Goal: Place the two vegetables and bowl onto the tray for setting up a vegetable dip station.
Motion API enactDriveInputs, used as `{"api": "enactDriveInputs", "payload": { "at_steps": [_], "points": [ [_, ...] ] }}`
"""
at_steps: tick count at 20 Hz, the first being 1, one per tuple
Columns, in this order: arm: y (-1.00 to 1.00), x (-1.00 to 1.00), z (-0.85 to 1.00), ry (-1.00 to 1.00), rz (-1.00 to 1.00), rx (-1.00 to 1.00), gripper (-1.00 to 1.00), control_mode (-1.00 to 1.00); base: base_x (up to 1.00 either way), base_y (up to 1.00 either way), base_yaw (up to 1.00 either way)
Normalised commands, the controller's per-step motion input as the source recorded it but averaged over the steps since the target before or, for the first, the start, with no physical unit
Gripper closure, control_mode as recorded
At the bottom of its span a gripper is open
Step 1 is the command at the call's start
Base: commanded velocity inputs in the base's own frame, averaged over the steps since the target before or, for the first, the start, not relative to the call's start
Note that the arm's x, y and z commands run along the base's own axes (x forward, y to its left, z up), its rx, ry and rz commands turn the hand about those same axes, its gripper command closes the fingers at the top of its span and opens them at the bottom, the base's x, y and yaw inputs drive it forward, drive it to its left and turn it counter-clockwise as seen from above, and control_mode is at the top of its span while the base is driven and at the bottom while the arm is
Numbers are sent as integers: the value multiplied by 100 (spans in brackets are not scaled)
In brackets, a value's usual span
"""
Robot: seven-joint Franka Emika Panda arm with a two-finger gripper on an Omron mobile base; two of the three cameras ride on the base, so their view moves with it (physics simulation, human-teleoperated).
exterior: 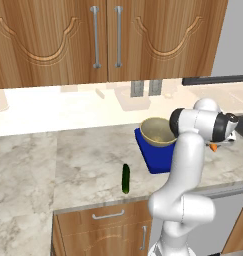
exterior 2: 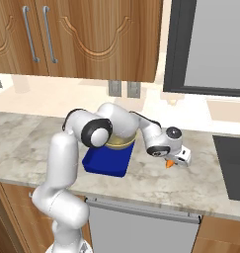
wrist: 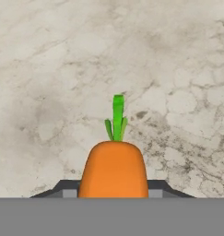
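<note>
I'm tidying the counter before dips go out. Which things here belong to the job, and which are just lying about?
Job: carrot at the gripper; cucumber; bowl, already on the tray.
Lying about: nothing loose; just wall outlets and cabinet handles.

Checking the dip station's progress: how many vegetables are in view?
2. The cucumber lies on the counter left of the tray; the carrot sits between the gripper's fingers, right of the tray.

Open marble counter (exterior: 68, 160) surrounds the cucumber (exterior: 126, 178); the bowl (exterior: 158, 131) sits on the back part of the tray (exterior: 155, 159).
</note>
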Motion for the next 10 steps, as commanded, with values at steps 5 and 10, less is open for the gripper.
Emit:
{"api": "enactDriveInputs", "payload": {
  "at_steps": [5,10],
  "points": [
    [8,-16,4,0,-3,1,100,-100,0,0,0],
    [41,-64,41,-8,-15,6,100,-100,0,0,0]
  ]
}}
